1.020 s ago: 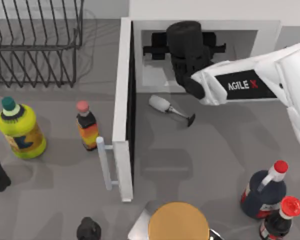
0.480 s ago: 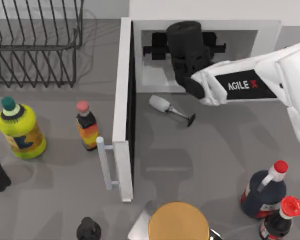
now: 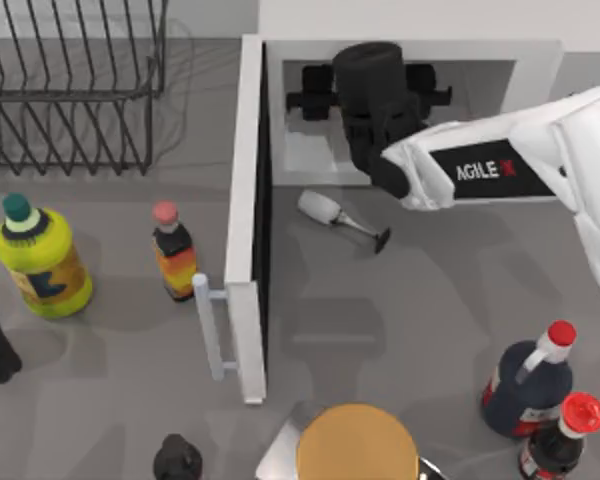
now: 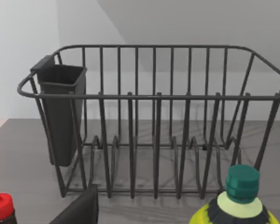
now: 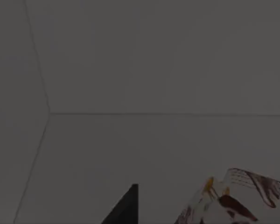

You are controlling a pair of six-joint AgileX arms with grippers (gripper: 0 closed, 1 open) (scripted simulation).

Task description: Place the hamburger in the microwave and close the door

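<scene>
With the door [image 3: 247,215] swung fully open, edge-on along the 12-to-6 line and its handle [image 3: 210,327] facing 9 o'clock, the right gripper [image 3: 372,90] reaches inside the microwave [image 3: 535,62] cavity at 12 o'clock. The hamburger [image 5: 233,198] lies just beside its fingertip [image 5: 123,207], cut off at the frame edge, its orientation unreadable; finger spread and grip cannot be told. The left arm is parked near the dish rack [image 4: 154,121] at 10 o'clock.
</scene>
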